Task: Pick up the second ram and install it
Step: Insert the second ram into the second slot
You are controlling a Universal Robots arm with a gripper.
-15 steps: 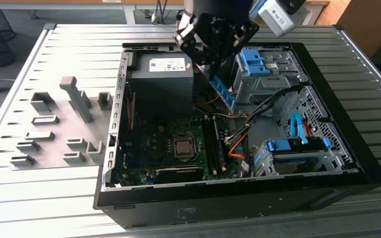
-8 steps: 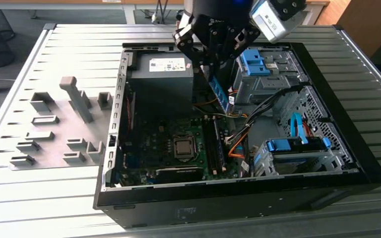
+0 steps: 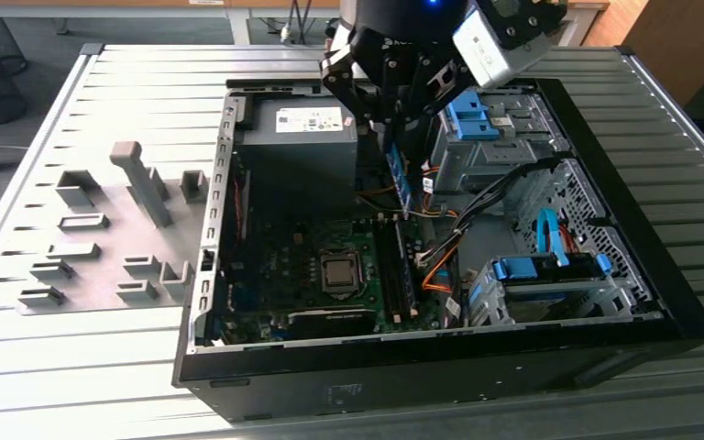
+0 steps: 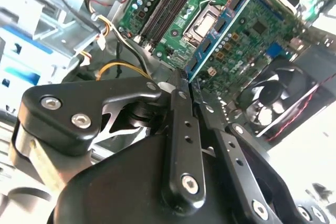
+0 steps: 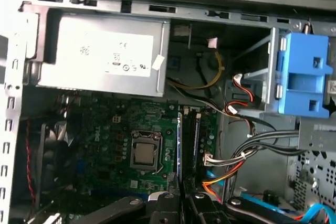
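Note:
My gripper (image 3: 385,128) hangs inside the open computer case (image 3: 645,275), shut on the second ram (image 3: 399,179), a thin blue-green strip held on edge and pointing down. The black fingers (image 4: 178,124) clamp the strip's upper end, and the ram (image 4: 220,27) runs from them toward the motherboard (image 4: 247,30). In the first wrist view the gripper (image 5: 184,199) holds the ram (image 5: 179,145) as a narrow blue line just beside the long dark memory slots (image 5: 195,135). The ram hangs above the slots (image 3: 395,270), apart from the board.
The grey power supply (image 3: 297,147) fills the case's far left corner, and the processor socket (image 3: 340,272) lies beside the slots. Blue drive cages (image 3: 468,115) and orange and black cables (image 3: 438,266) crowd the exterior view's right. Grey holder blocks (image 3: 144,183) stand on the slatted table.

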